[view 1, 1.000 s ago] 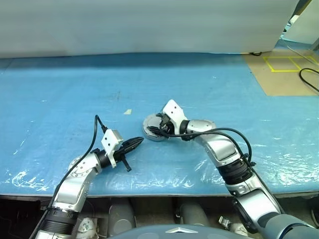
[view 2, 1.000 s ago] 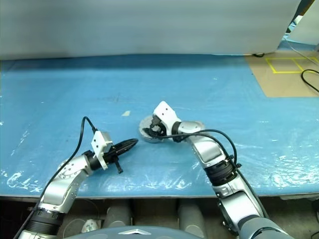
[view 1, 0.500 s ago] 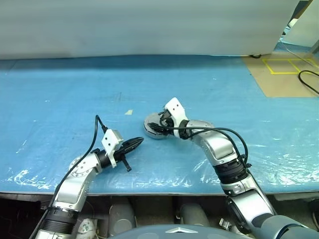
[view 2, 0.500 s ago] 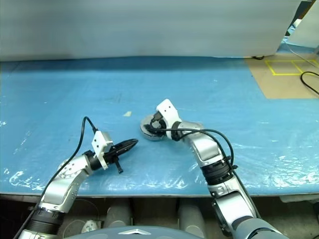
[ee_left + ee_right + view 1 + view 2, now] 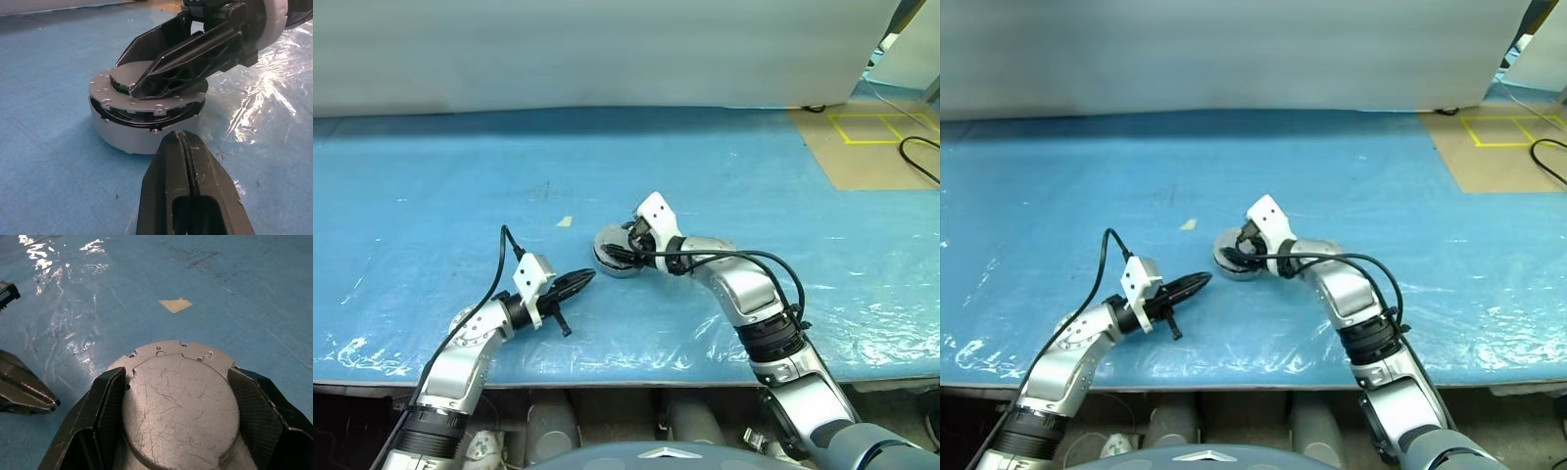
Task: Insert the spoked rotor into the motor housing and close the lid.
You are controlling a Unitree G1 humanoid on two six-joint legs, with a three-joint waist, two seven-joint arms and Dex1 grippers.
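The motor housing [image 5: 142,132] sits on the blue surface [image 5: 724,166] with the lid [image 5: 178,406] tilted on top of it, not yet seated, plain grey face up. The right gripper [image 5: 181,426] is over the lid, its fingers [image 5: 105,401] spread wide along opposite edges of the disc. The left gripper [image 5: 188,147] lies just beside the housing, apart from it, fingers pressed together and empty. A scrap of yellow tape [image 5: 176,305] lies beyond the housing.
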